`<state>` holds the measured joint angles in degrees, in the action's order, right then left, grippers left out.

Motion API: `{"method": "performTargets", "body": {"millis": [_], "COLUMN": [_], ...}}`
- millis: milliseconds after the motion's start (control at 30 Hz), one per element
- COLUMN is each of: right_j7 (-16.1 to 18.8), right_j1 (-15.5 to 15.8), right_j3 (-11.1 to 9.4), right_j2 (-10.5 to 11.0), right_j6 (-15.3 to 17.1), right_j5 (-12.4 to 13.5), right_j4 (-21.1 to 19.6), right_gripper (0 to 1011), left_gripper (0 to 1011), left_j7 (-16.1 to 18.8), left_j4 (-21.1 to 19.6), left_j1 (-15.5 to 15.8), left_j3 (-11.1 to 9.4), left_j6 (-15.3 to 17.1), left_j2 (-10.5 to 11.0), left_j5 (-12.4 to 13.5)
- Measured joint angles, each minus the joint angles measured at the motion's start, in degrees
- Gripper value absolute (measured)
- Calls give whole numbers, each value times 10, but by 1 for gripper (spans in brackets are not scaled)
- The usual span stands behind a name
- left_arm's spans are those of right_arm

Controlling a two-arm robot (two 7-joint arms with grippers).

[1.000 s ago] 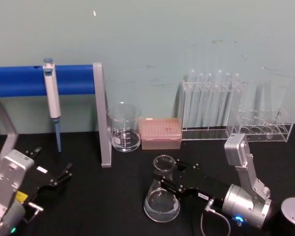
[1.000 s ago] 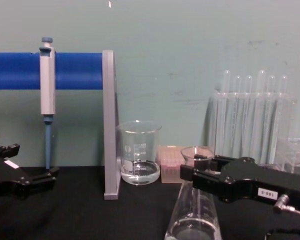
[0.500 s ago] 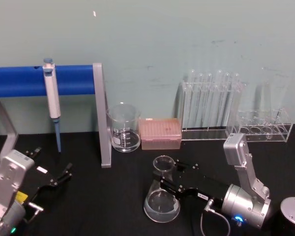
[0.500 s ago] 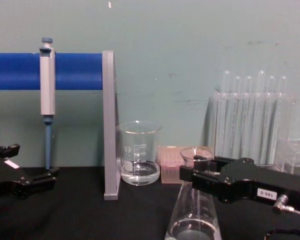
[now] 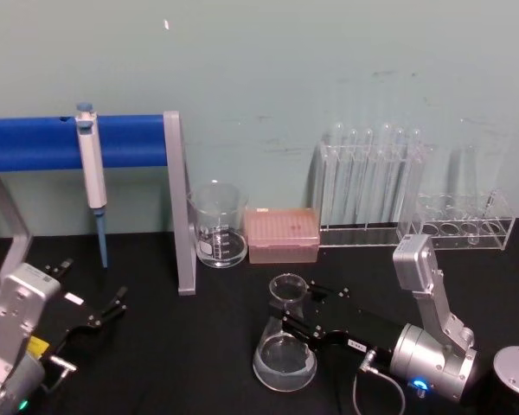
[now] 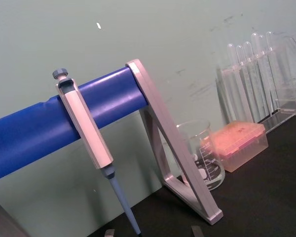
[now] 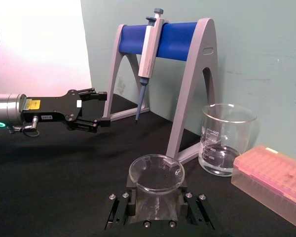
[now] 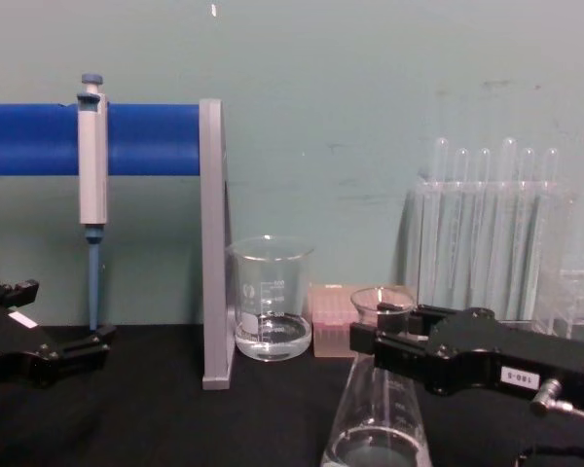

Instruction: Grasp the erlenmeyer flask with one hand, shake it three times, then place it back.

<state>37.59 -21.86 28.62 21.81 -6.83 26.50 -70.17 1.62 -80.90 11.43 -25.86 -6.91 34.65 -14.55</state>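
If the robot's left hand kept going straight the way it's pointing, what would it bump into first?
Probably the grey stand leg. The left gripper points across the black table toward the middle; in the right wrist view its fingertips aim at the stand, passing near the hanging pipette. Depth is unclear, so it might miss the pipette tip.

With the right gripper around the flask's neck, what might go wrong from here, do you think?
1. The right gripper holds the erlenmeyer flask by its narrow neck; the smooth glass may slip when shaken.
2. The beaker and the pink tip box stand just behind the flask; a wide swing might strike them.
3. The flask is open-topped; if it holds liquid, which I cannot tell, hard shaking could splash.

The left gripper is parked far left.
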Motion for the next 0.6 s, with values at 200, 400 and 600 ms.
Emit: {"method": "performTargets", "body": {"millis": [200, 400, 600], "right_j7": [0, 0, 0], "right_j1": [0, 0, 1], "right_j3": [0, 0, 1], "right_j2": [0, 0, 0], "right_j6": [0, 0, 4], "right_j5": [0, 0, -3], "right_j4": [0, 0, 1], "right_gripper": [450, 450, 551], "left_gripper": [1001, 1001, 1001], "left_j7": [0, 0, 0], "left_j4": [0, 0, 0], "left_j1": [0, 0, 0], "left_j3": [0, 0, 0], "left_j6": [0, 0, 0], "left_j2": [0, 0, 0], "left_j5": [0, 0, 0]}}
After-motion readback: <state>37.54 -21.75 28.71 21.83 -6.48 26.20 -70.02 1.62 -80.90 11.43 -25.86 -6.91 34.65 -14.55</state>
